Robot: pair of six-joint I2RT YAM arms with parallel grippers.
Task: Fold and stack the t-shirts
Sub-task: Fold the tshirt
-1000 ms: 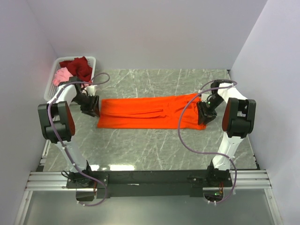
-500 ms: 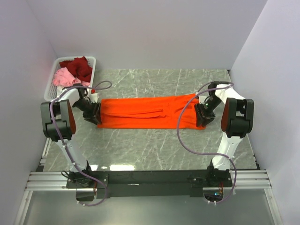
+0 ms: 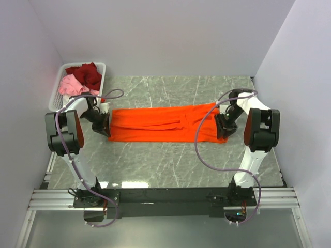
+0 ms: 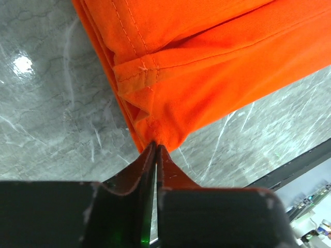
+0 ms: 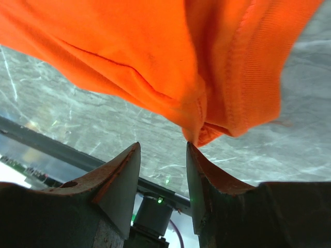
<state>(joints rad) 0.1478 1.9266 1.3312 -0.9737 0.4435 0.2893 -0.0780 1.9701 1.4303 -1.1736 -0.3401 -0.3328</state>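
The bright orange t-shirt (image 3: 165, 124) lies folded into a long band across the middle of the table. My left gripper (image 3: 105, 126) is at its near left corner. In the left wrist view, the left gripper (image 4: 155, 146) has its jaws pressed together on the tip of that orange corner (image 4: 207, 67). My right gripper (image 3: 222, 129) is at the shirt's near right end. In the right wrist view, the right gripper (image 5: 163, 147) is open, and an orange fold (image 5: 155, 51) touches the tip of one finger (image 5: 194, 155). Dark red (image 3: 88, 73) and pink (image 3: 69, 84) shirts lie in the basket.
The white slotted basket (image 3: 56, 95) stands at the table's back left corner, close behind the left arm. Grey marble table (image 3: 170, 165) shows in front of and behind the shirt. Walls close in on both sides and at the back.
The left gripper has moved from the shirt's left edge down to its near left corner and closed there. The right gripper has shifted slightly along the shirt's right end.
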